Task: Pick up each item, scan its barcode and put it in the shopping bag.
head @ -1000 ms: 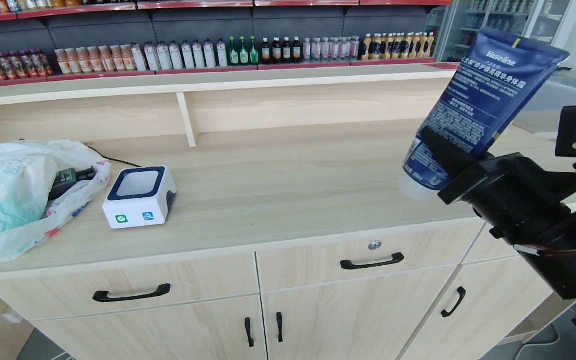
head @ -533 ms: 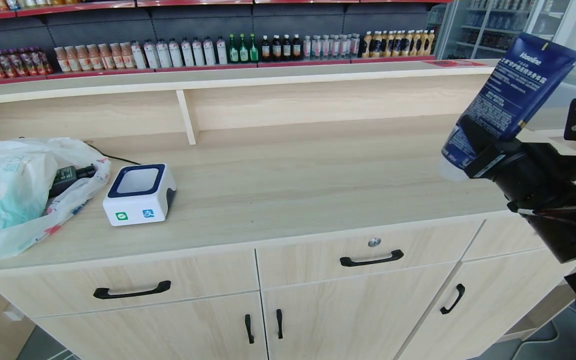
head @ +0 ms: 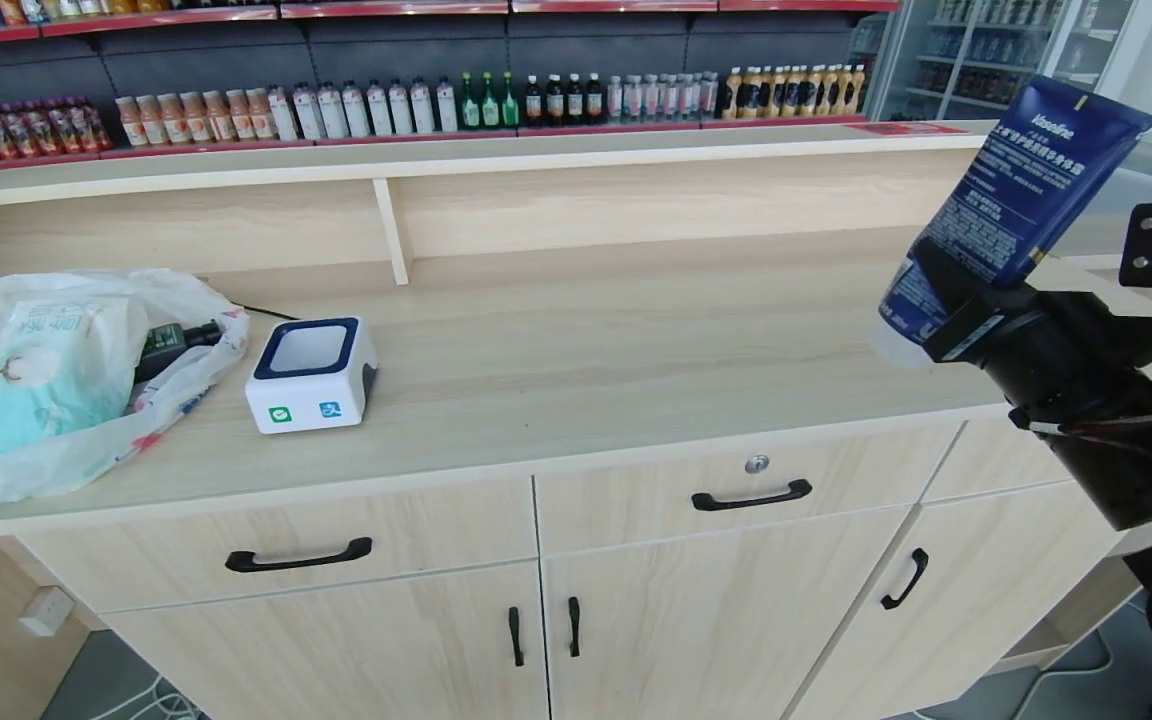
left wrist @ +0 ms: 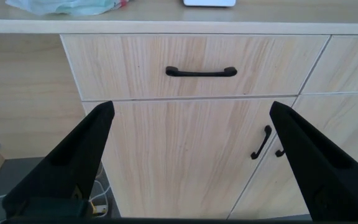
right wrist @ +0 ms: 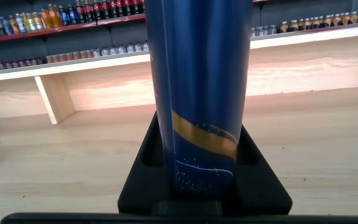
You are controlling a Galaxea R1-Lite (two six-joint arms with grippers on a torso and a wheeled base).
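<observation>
- Our right gripper (head: 946, 305) is clenched on the blue tube (head: 1026, 190) near its cap end. The tube tilts up out of the jaws, above the right end of the counter (head: 636, 340).
- Our left gripper (left wrist: 191, 109) hangs with its jaws released, low before a drawer (left wrist: 117, 62).
- The scanner (head: 312, 374) sits just beside the shopping bag (head: 76, 465), well apart from the tube.

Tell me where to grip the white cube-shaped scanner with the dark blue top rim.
Take the scanner from above, probably, closing on its left and right walls: it sits upright, boxy and flat-sided. The white plastic bag lies close on its left.
</observation>
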